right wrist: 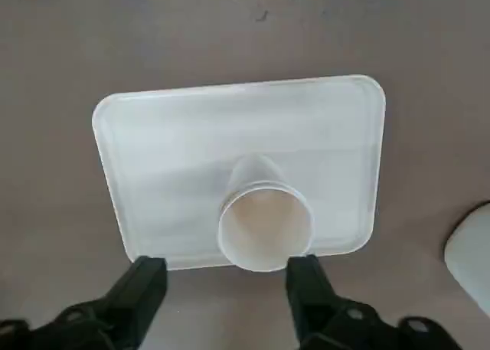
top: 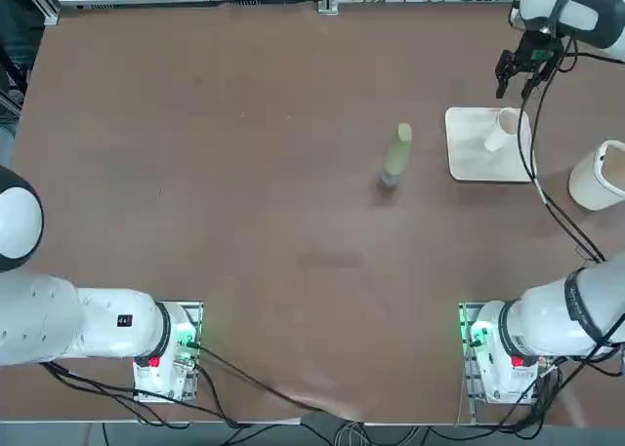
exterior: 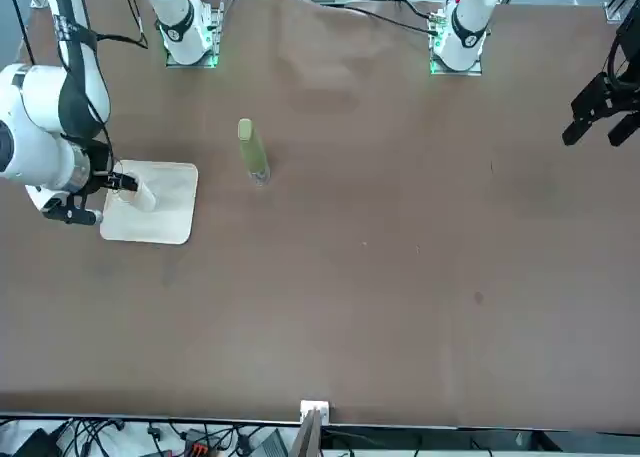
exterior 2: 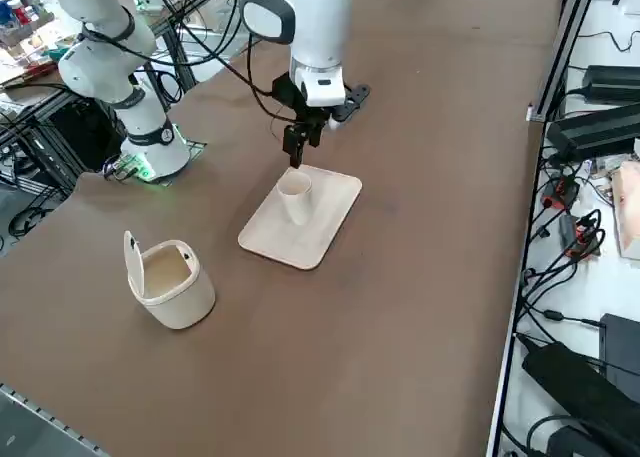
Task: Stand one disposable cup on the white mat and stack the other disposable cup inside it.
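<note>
Wrist view gives you the clearest read: the right gripper [right wrist: 222, 296] hangs above a disposable cup [right wrist: 264, 226] that stands upright on the white mat [right wrist: 176, 166], with its fingers spread wide and touching nothing. From the right side you can see the same cup [exterior 2: 295, 197] mouth up near the mat's middle, and the gripper [exterior 2: 297, 149] well above its rim. Only one rim shows, so you cannot tell whether this is a single cup or two already nested; no second cup lies loose on the table in any view. A pale green bottle [top: 397, 155] lies well apart from the mat, and a round cream tub [exterior 2: 172, 282] sits near the table edge; neither belongs to the job. Your step in hand looks like the release after setting a cup down. Next, keep the fingers clear of the rim to avoid tipping it, then check for the other cup
</note>
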Robot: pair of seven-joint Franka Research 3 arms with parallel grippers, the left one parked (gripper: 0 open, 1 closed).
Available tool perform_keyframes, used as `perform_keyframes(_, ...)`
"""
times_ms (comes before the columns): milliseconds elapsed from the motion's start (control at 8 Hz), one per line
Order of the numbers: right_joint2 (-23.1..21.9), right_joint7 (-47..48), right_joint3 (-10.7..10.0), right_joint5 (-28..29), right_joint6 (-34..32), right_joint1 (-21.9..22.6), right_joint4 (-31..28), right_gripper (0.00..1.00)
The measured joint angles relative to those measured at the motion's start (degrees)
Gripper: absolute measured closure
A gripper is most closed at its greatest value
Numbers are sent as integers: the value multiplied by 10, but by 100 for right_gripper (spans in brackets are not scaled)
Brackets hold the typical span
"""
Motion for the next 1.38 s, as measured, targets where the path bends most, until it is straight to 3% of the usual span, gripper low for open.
perform_keyframes(750,-76,-30,-1,0,-111,0,126,0)
perform_keyframes(1125,-112,-32,4,2,-129,8,149,1)
perform_keyframes(1375,-130,-32,5,12,-179,10,179,0)
